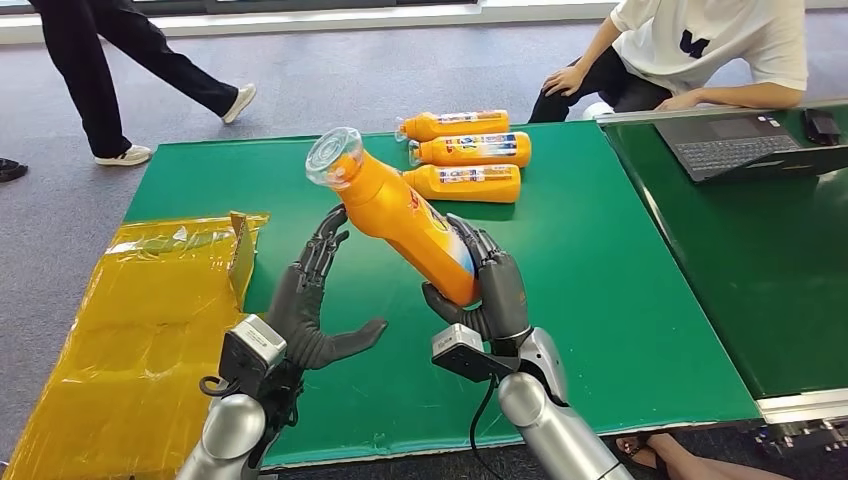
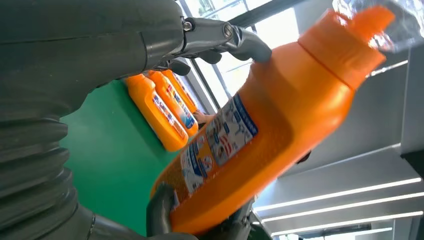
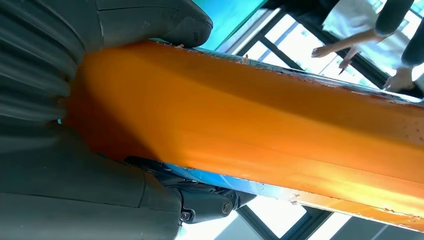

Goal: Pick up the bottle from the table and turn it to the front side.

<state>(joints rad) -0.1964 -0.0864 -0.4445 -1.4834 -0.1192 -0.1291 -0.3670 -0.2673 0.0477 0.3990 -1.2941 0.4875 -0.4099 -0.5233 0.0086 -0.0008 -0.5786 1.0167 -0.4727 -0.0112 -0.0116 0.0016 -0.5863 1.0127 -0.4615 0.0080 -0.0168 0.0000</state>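
My right hand [image 1: 488, 290] grips the lower end of an orange bottle [image 1: 400, 210] with a clear cap, held tilted above the green table [image 1: 600, 260], cap toward the far left. The bottle's label [image 2: 220, 140] faces my left wrist camera. In the right wrist view the orange body [image 3: 250, 125] runs across the frame in the right hand [image 3: 75, 190]. My left hand [image 1: 310, 300] stands beside the bottle with fingers spread and upright. In the left wrist view one of its fingertips [image 2: 250, 45] lies against the bottle's shoulder [image 2: 300, 75]; it holds nothing.
Three more orange bottles [image 1: 470, 150] lie side by side at the table's far middle. Yellow plastic sheeting [image 1: 150, 320] covers the left side. A laptop [image 1: 740, 140] sits on a second green table at right, a seated person [image 1: 700, 50] behind it. Another person [image 1: 110, 60] walks at far left.
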